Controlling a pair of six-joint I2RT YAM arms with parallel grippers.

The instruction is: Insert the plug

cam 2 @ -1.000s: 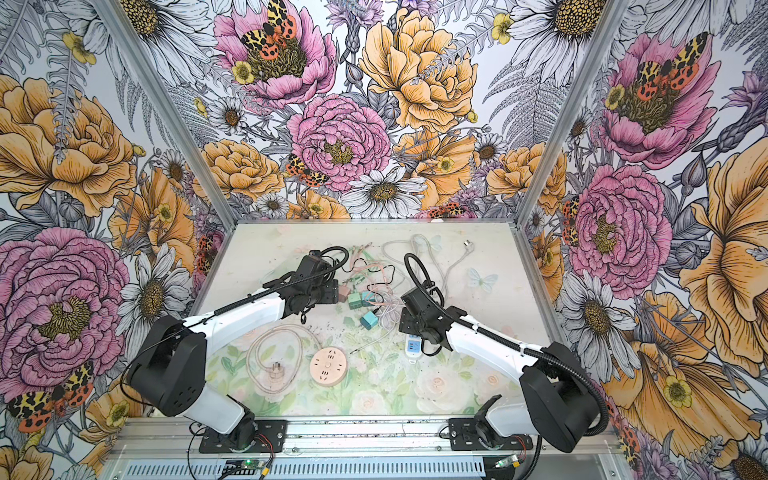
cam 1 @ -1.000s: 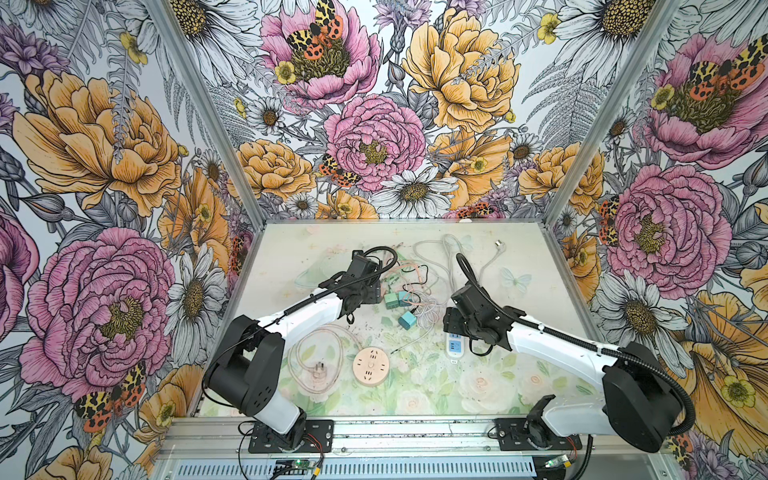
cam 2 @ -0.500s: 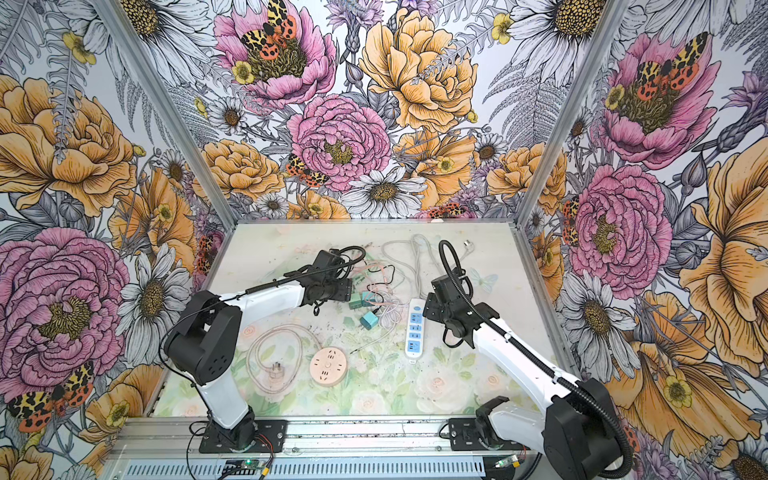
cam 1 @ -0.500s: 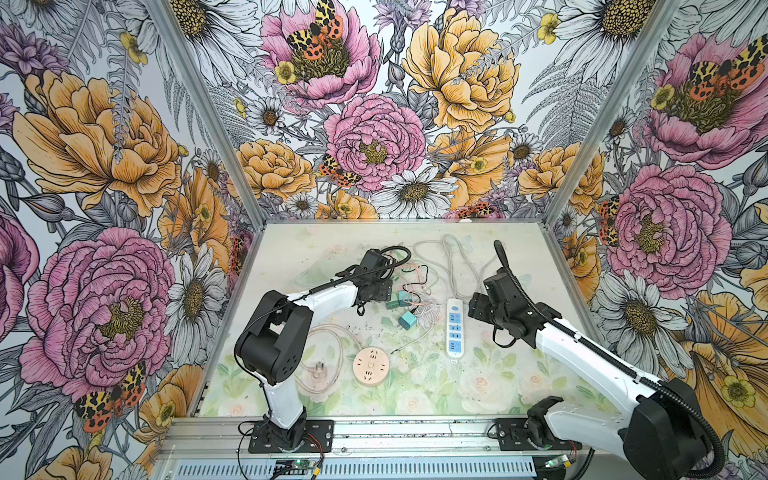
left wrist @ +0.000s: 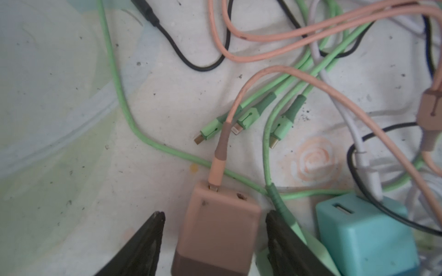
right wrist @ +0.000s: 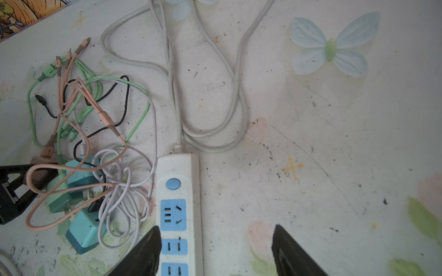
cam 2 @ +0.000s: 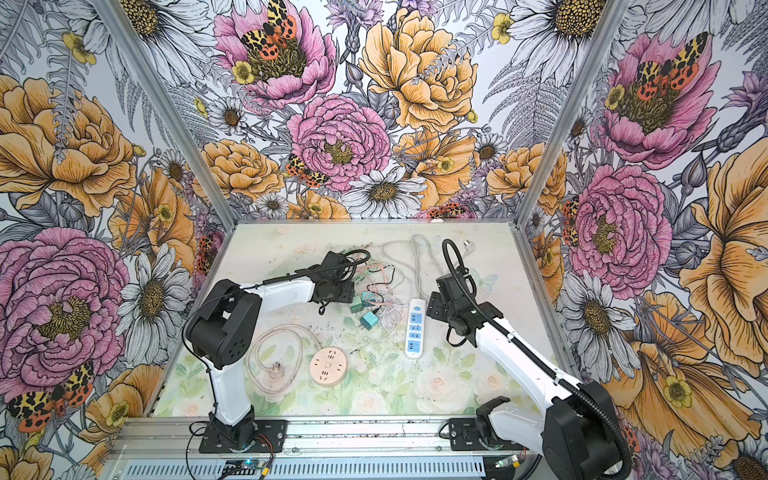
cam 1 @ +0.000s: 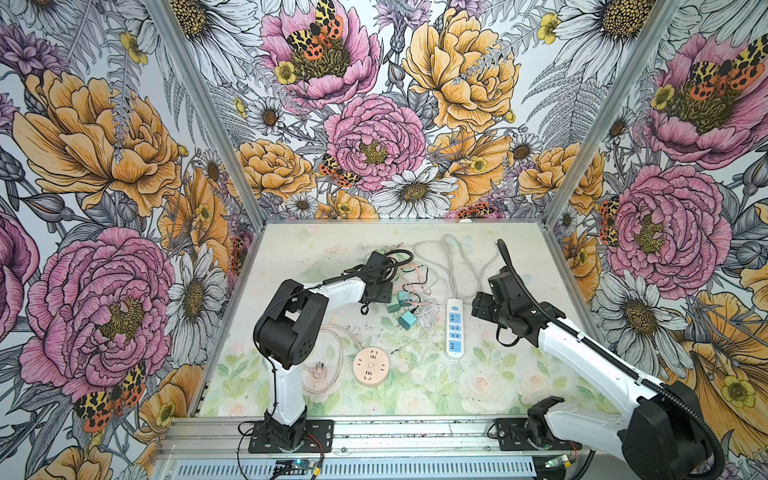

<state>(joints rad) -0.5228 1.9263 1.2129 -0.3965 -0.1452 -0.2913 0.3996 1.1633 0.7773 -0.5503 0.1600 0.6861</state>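
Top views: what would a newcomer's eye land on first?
The loud floral-print walls around the cell. Then the tangle of pink, green, black and white cables mid-table, with the white power strip with blue sockets just right of it. In the left wrist view the left pincer straddles a pink-brown charger block, open.

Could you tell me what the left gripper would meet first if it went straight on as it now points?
Likely the pinkish-brown charger block, lying between the open jaws of the left gripper; depth is unclear, but nothing nearer shows.
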